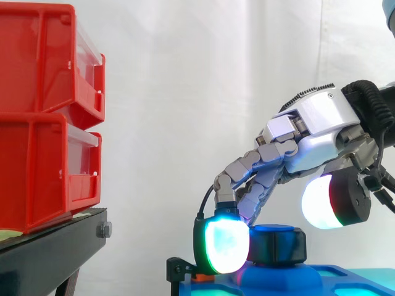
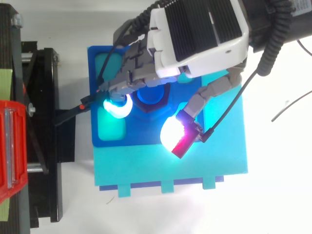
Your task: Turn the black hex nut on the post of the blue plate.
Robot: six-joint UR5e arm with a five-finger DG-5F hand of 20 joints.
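Observation:
The black hex nut (image 1: pixel 279 245) sits on a blue post (image 2: pixel 149 95) rising from the blue plate (image 1: pixel 345 274), low in the side view. My hand (image 1: pixel 318 126) reaches over it from the right, fingers bent downward. One cyan-glowing fingertip (image 1: pixel 222 245) rests against the nut's left side. The thumb, with its white and red pad (image 1: pixel 327 203), hangs above and to the right of the nut, apart from it. From above, the fingers hide only the upper edge of the nut, and the thumb pad (image 2: pixel 178 134) stands over the plate's light cyan part.
Two stacked red bins (image 1: pixel 49 123) stand on a black stand (image 1: pixel 55 246) at the left. A black part with an orange tip (image 2: pixel 83 104) sticks out at the plate's left edge, toward the stand. White table surface (image 2: pixel 278 170) lies right of the plate.

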